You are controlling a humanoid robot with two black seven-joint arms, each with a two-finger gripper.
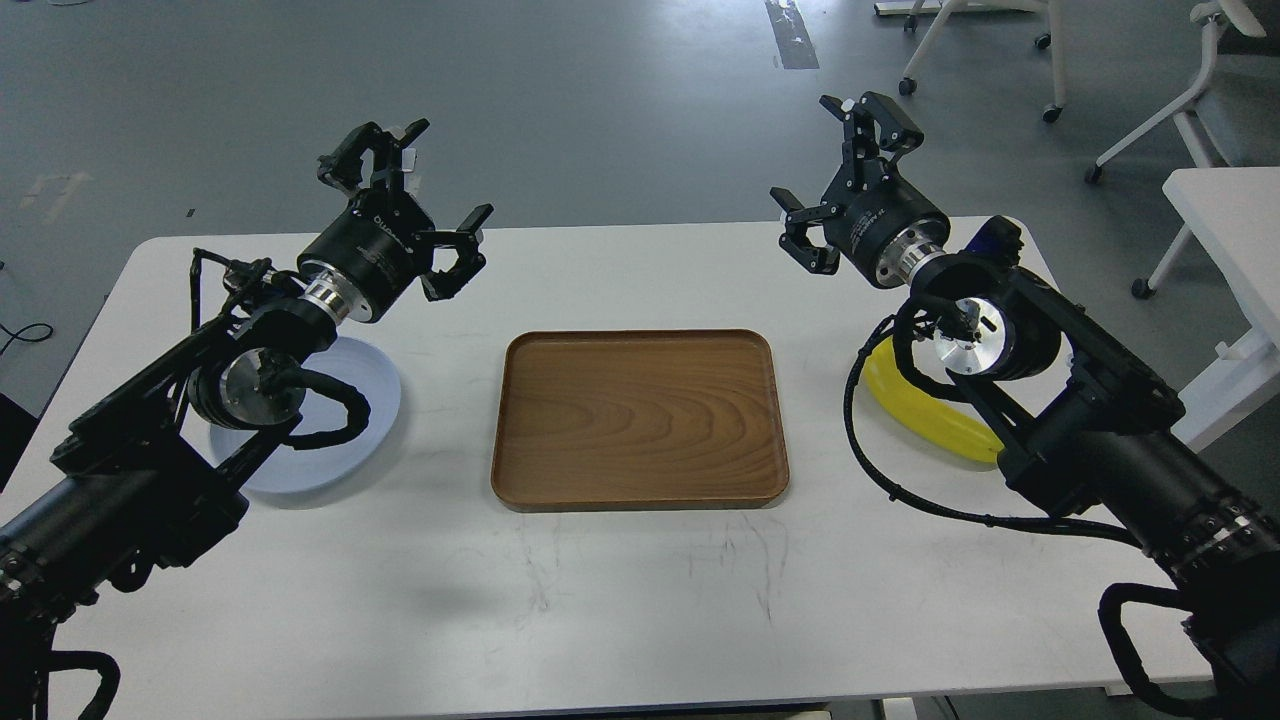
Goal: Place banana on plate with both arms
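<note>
The yellow banana (925, 412) lies on the white table at the right, partly hidden under my right arm. On the left sits the pale blue-grey plate (365, 400), half covered by my left arm. My left gripper (415, 190) hangs open and empty above the table's far left, up and beyond the plate. My right gripper (850, 165) is raised over the far right of the table, open and empty, well above and beyond the banana.
A rectangular brown wooden tray (640, 420) with nothing on it lies in the table's middle between the arms. White table (640, 600) surface stretches in front. Rolling office chairs (1180, 90) and another white table (1230, 220) stand beyond on the right.
</note>
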